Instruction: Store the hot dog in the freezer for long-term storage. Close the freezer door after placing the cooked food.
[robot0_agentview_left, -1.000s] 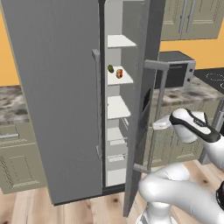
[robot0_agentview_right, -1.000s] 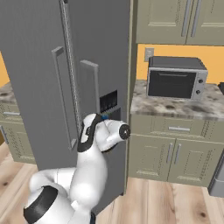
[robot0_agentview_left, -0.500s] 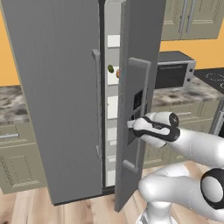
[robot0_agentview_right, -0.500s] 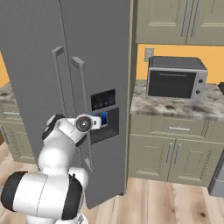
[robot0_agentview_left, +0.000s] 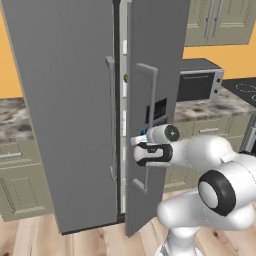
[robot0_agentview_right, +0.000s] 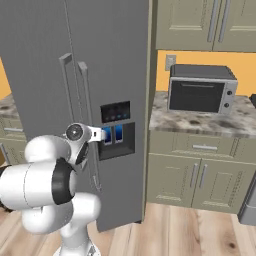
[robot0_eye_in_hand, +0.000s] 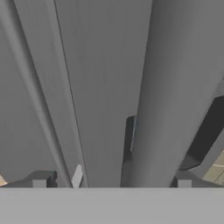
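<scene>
We see our gripper up against the freezer door, low down by its long bar handle. The door stands tall, long way up & down, and it's nearly shut, w/ just a thin gap on the gripper's far side. Thru that gap we see white shelf edges of the freezer and a tiny green-brown speck above the gripper; too small to tell if it's the hot dog.

In the hand view the two dark fingertips sit wide apart w/ the grey door right ahead, its bar handle between them. Can't tell if they touch the door.

From the right side the gripper is just beside the black dispenser panel. Blue lit bits there, no words we can read. The wider door is shut, on the other side of the gap.

A microwave sits on the counter, well apart from the hand.
</scene>
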